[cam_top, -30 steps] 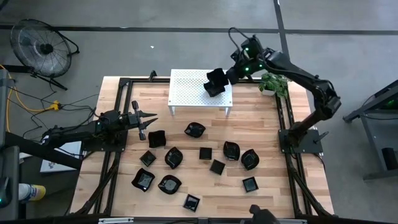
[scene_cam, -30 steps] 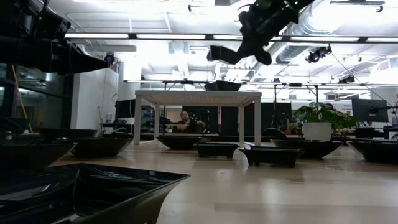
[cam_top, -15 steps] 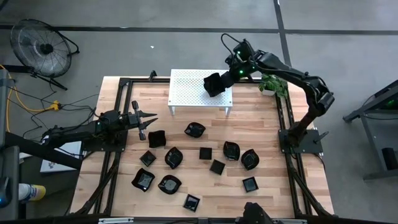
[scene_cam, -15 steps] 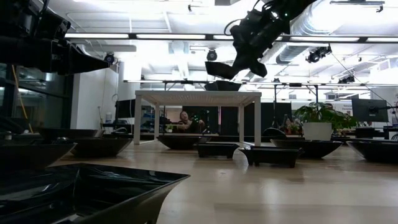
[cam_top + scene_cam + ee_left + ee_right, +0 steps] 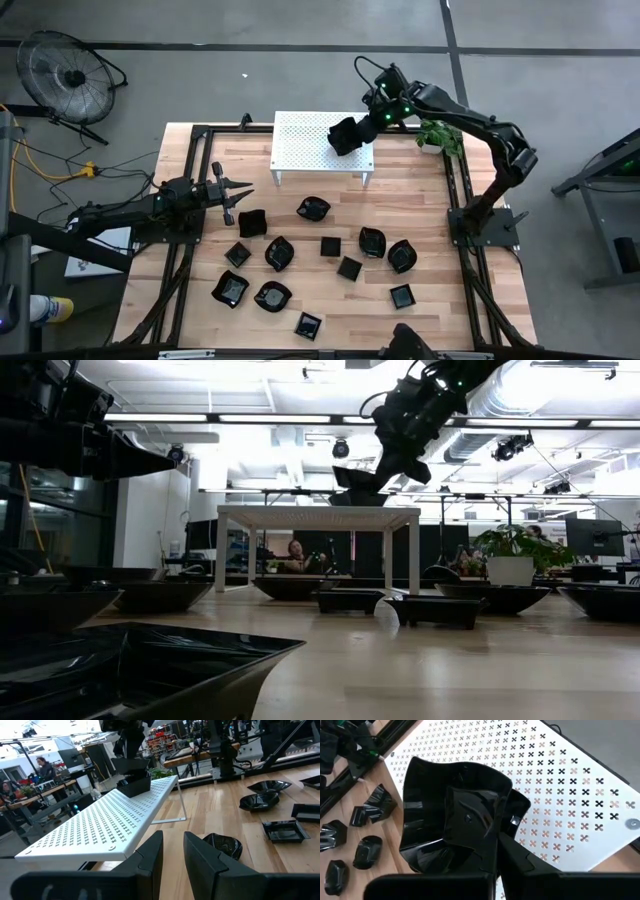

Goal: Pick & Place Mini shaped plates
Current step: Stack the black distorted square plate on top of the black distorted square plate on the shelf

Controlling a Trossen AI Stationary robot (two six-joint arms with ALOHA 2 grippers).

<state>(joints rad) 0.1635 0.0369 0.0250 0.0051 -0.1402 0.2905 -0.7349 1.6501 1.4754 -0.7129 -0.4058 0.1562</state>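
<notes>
The right end effector point(image 5: 356, 130) is over the right part of the white stand point(image 5: 300, 140), its fingers closed on the rim of a glossy black plate point(image 5: 343, 135). In the low view that plate point(image 5: 357, 484) hangs just above another plate that sits on the stand; whether it touches cannot be told. The right wrist view shows the wavy-edged plate point(image 5: 450, 820) pinched at its edge over the perforated surface point(image 5: 560, 785). The left end effector point(image 5: 240, 192) waits over the left side of the worktop point(image 5: 430, 250), fingers spread narrowly apart, holding nothing. The rest of the plates point(image 5: 330, 246) lie scattered on the wood in front of the stand, one point(image 5: 252, 223) just beside the left end effector. A potted plant point(image 5: 440, 133) stands at the far right corner.
</notes>
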